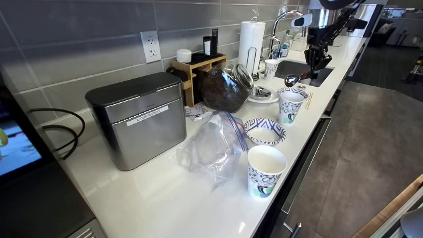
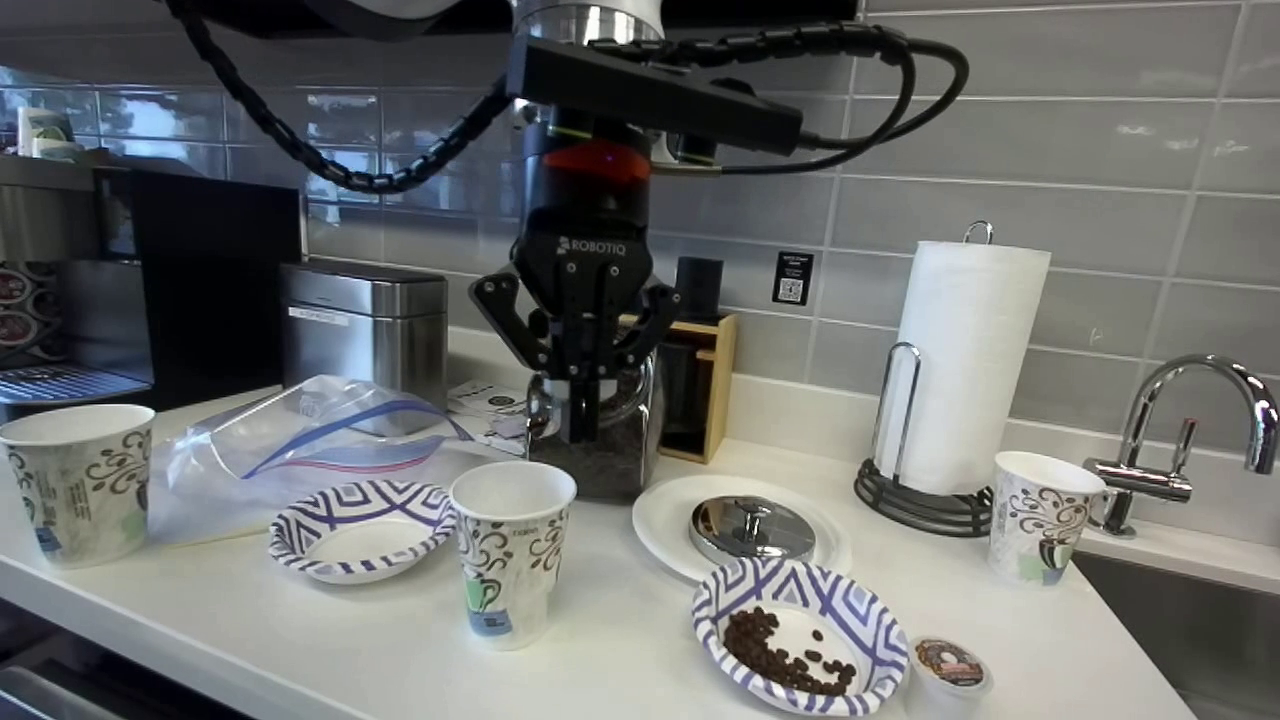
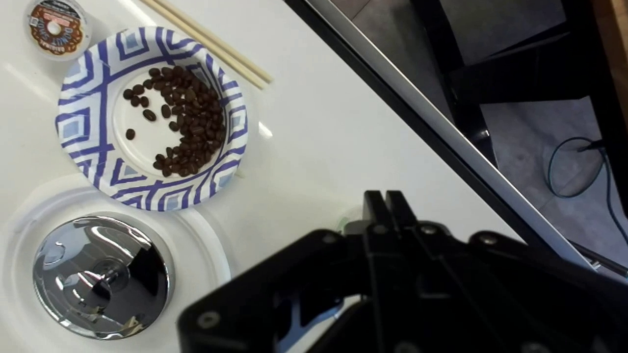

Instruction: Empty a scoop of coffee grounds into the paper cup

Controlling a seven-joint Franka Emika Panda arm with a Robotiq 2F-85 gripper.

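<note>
My gripper point(image 1: 313, 74) is shut on the handle of a shiny metal scoop point(image 1: 291, 80) and holds it above the counter. The fingers also show nearly together in the wrist view point(image 3: 383, 198). In an exterior view the gripper point(image 2: 583, 425) hangs above and right of the middle paper cup point(image 2: 513, 560); the scoop's contents cannot be seen. That cup, tall and white with a printed pattern, also stands upright in an exterior view point(image 1: 290, 108). A similar cup point(image 1: 265, 172) stands at the near end. A patterned bowl point(image 3: 81, 122) holds coffee beans point(image 3: 196, 117).
A glass jar point(image 1: 226, 87) of dark coffee lies tilted by the wall. A plate with a metal lid point(image 3: 100, 279) sits beside the bean bowl. A second bowl point(image 2: 365, 540), a plastic bag point(image 1: 214, 148), a K-cup point(image 3: 55, 28), wooden sticks point(image 3: 211, 44) and another cup point(image 2: 1042, 520) stand around.
</note>
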